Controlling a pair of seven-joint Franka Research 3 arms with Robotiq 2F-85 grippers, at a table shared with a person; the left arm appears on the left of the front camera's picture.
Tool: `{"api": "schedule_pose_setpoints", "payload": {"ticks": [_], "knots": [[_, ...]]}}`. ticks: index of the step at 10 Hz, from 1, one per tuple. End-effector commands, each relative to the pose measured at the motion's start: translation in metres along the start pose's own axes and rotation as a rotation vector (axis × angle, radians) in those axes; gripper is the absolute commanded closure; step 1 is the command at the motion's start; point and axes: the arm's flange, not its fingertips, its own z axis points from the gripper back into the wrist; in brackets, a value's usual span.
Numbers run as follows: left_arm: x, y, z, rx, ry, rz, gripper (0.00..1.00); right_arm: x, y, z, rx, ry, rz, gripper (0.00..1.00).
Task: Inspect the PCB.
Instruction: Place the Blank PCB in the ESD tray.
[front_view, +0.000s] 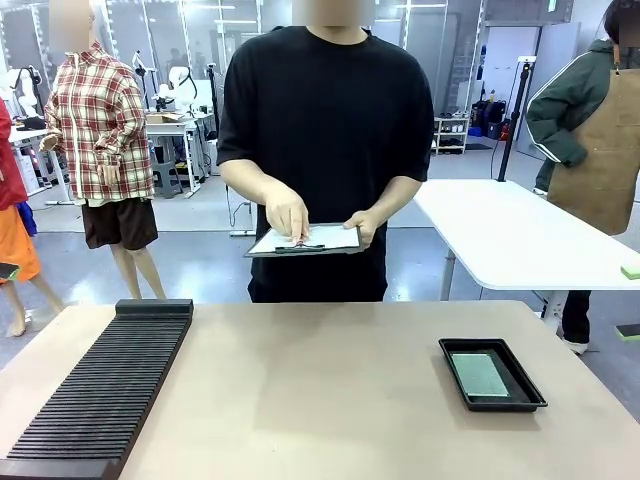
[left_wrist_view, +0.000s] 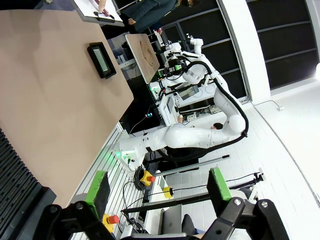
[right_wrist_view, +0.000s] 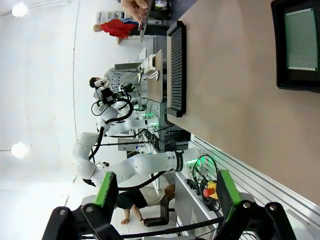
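On the left of the table (front_view: 300, 400) lies a long black rack (front_view: 100, 390) w/ lots of thin slots, running from the near edge toward the far side. It's flat on the tan top.

My left gripper (left_wrist_view: 157, 187) is off the table's side, up in the air. Its two fingers are wide apart, green pads (left_wrist_view: 97, 187) facing each other, nothing between them. Past them I see the rack's corner, the tan top, and far off the little black tray (left_wrist_view: 101, 60).

In the middle, at the far side, a person stands in a black shirt. One hand (front_view: 368, 226) holds a dark clipboard (front_view: 305, 240) w/ white paper, the other hand (front_view: 288, 214) rests on the paper next to a pen. The clipboard is up in the air – not touching the table.

On the right sits the black tray (front_view: 492, 374), near the table's right edge, well apart from the rack. The PCB (front_view: 480, 374) lies flat inside it – pale green w/ tiny dots. In my right wrist view the PCB (right_wrist_view: 301, 39) fills most of the tray's floor.

My right gripper (right_wrist_view: 164, 192) is also off the table's side. Fingers spread wide, holding nothing.
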Motion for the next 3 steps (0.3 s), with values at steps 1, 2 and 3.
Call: {"api": "schedule_pose_setpoints", "payload": {"ticks": [1, 2, 3], "knots": [[0.0033, -0.0026, 0.0020, -0.008, 0.010, -0.003, 0.00, -0.0001, 0.0017, 0.0000, 0.011, 0.000, 0.005, 0.00], [0.0033, -0.0026, 0.0020, -0.008, 0.010, -0.003, 0.00, -0.0001, 0.0017, 0.0000, 0.011, 0.000, 0.005, 0.00], [0.0033, -0.0026, 0.0020, -0.008, 0.010, -0.003, 0.00, -0.0001, 0.0017, 0.0000, 0.011, 0.000, 0.005, 0.00]]}}
